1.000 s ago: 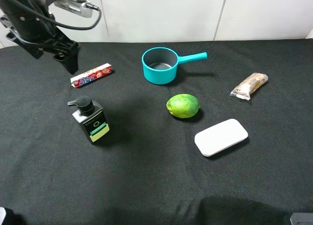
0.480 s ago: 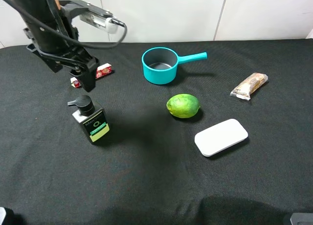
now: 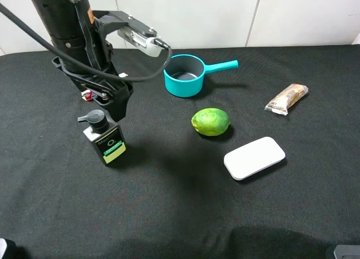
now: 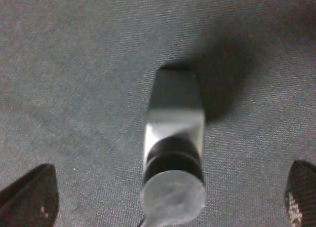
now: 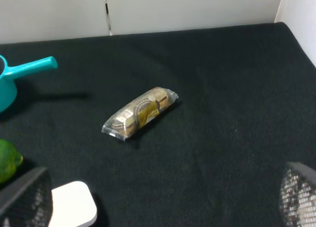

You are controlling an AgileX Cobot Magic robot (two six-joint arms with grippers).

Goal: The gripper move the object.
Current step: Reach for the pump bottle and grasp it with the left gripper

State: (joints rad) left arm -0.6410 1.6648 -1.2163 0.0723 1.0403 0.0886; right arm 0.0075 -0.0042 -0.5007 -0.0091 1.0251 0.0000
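The object, a dark square pump bottle [image 3: 104, 137] with a black pump head and a light green label, stands on the black cloth at the left. My left gripper [image 3: 116, 105] hangs just above and behind its pump head, at the tip of the bulky black arm. In the left wrist view the bottle [image 4: 174, 138] sits between the two spread fingertips [image 4: 30, 191], so the left gripper [image 4: 165, 192] is open and empty. My right gripper [image 5: 160, 197] is open and empty, high over the right side of the cloth.
A teal pot [image 3: 184, 74] stands behind the middle, with a lime [image 3: 210, 122] and a white case [image 3: 254, 157] in front of it. A wrapped snack [image 3: 287, 98] lies at the right. A red candy pack [image 3: 88, 93] is mostly hidden behind the left arm.
The left arm has swung right and forward from the back left corner, over the red candy pack, to just above the pump bottle. Nothing else has moved.
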